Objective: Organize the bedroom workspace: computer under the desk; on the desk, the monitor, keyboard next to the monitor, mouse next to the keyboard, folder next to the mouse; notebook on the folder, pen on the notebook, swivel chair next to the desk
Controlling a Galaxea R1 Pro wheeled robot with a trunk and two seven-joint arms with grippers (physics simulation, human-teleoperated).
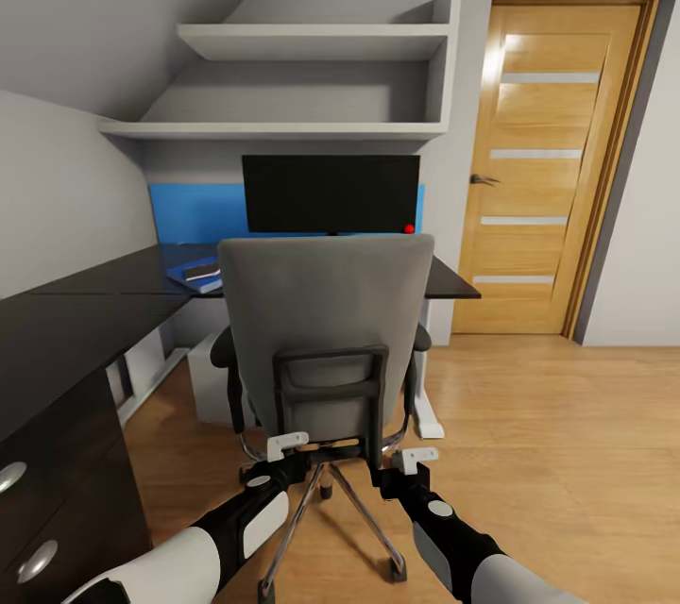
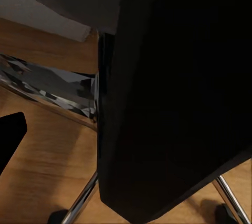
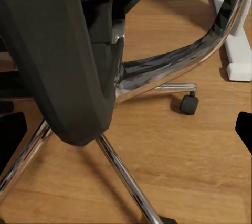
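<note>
A: What's hidden?
B: The chair backrest covers the counter's middle and the monitor's stand. A folder lies at the counter's back left.
A: The pincers?
B: Left pincer and right pincer sit by the chair's base; whether clenched or released, I cannot tell. No writing is readable.

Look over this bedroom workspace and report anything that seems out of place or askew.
Nothing looks spilled or damaged. The swivel chair stands upright facing the desk, the monitor sits level on it, and a blue book-like item lies flat on the desktop. Both arms reach toward the chair's back.
</note>
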